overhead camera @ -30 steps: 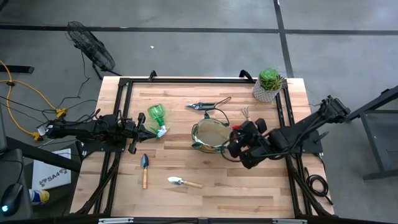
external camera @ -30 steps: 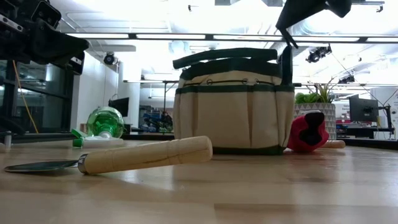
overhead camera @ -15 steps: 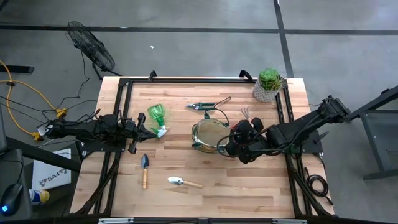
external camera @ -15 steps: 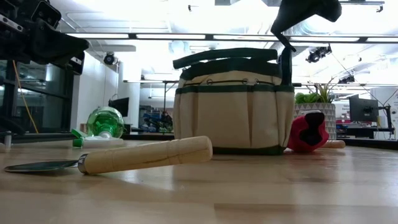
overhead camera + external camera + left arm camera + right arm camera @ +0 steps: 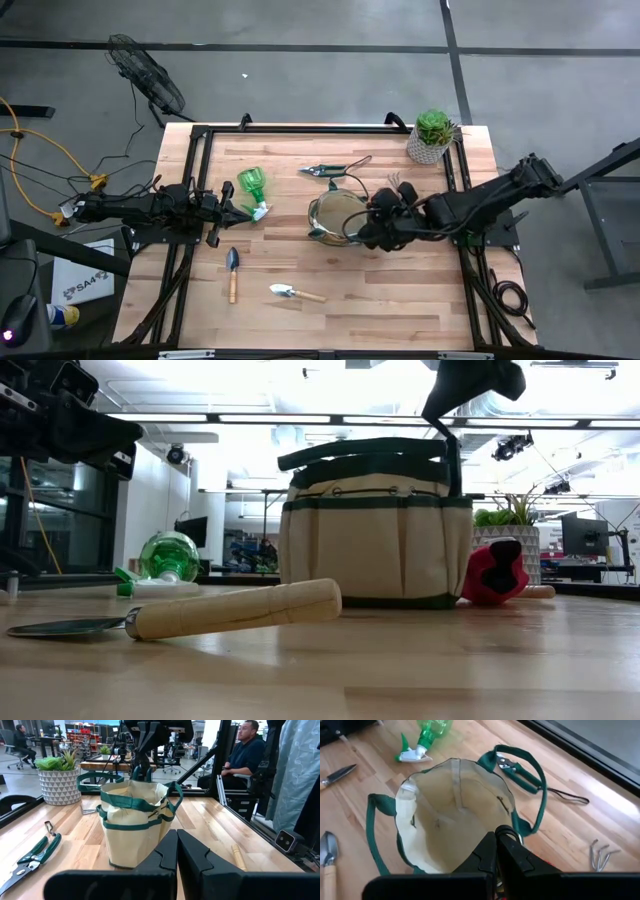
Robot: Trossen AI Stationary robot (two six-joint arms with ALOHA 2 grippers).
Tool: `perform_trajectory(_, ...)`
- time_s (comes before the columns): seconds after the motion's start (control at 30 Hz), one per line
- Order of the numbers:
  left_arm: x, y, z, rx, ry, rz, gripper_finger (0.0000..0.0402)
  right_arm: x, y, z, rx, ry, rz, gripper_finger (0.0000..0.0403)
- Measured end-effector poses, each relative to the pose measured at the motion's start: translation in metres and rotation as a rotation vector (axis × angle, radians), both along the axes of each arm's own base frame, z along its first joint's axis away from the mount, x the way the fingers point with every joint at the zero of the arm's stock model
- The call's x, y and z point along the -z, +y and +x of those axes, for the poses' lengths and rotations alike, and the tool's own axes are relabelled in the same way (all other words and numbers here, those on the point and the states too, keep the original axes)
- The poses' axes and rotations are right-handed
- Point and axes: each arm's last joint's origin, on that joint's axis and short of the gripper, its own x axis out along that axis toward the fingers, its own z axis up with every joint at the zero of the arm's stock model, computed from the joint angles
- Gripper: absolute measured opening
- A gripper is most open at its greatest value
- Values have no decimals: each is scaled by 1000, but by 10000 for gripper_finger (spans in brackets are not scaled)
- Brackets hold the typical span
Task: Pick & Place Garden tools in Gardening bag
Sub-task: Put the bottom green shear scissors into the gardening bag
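The gardening bag (image 5: 338, 215) stands open on its base mid-table, cream with green trim; it also shows in the low view (image 5: 375, 530). My right gripper (image 5: 362, 228) hovers over the bag's right rim, shut on a slim dark tool (image 5: 455, 460). My left gripper (image 5: 240, 212) is shut and empty at the table's left, beside the green spray bottle (image 5: 252, 190). Pruners (image 5: 330, 168), a small rake (image 5: 397, 180) and two trowels (image 5: 232, 272) (image 5: 295, 293) lie flat on the table. A red item (image 5: 495, 572) lies right of the bag. My right gripper pinches the dark tool's upper end (image 5: 450, 432) between its two fingers, coming from above and slanting down. The tool hangs upright below the fingers, clear of the table. Its lower end (image 5: 141, 772) reaches the bag's rim; inside or outside, I cannot tell.
A green succulent in a pale pot (image 5: 430, 135) stands at the far right corner. Black frame rails run along the table's left, right and far edges. People sit in the room beyond the table in the left wrist view (image 5: 245, 755).
My right gripper has moved toward the table's left with the dark tool, from beside the bag's right wall to over its right rim. The tool stays hanging upright. The bag and the other tools have stayed put.
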Motion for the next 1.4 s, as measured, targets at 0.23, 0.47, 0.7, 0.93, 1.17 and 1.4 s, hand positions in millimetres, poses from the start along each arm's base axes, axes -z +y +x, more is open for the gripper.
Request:
perform_trajectory(0.23,0,0,0,0,0,0,0,-1,-12,7,-16,4,1,3)
perform_trajectory(0.47,0,0,0,0,0,0,0,-1,-19,10,-80,45,17,3)
perform_trajectory(0.7,0,0,0,0,0,0,0,-1,-21,11,-79,48,25,3)
perform_trajectory(0.93,0,0,0,0,0,0,0,-1,-20,10,-82,48,29,4)
perform_trajectory(1.17,0,0,0,0,0,0,0,-1,-20,10,-70,40,39,24)
perform_trajectory(1.4,0,0,0,0,0,0,0,-2,-20,9,-70,38,39,92)
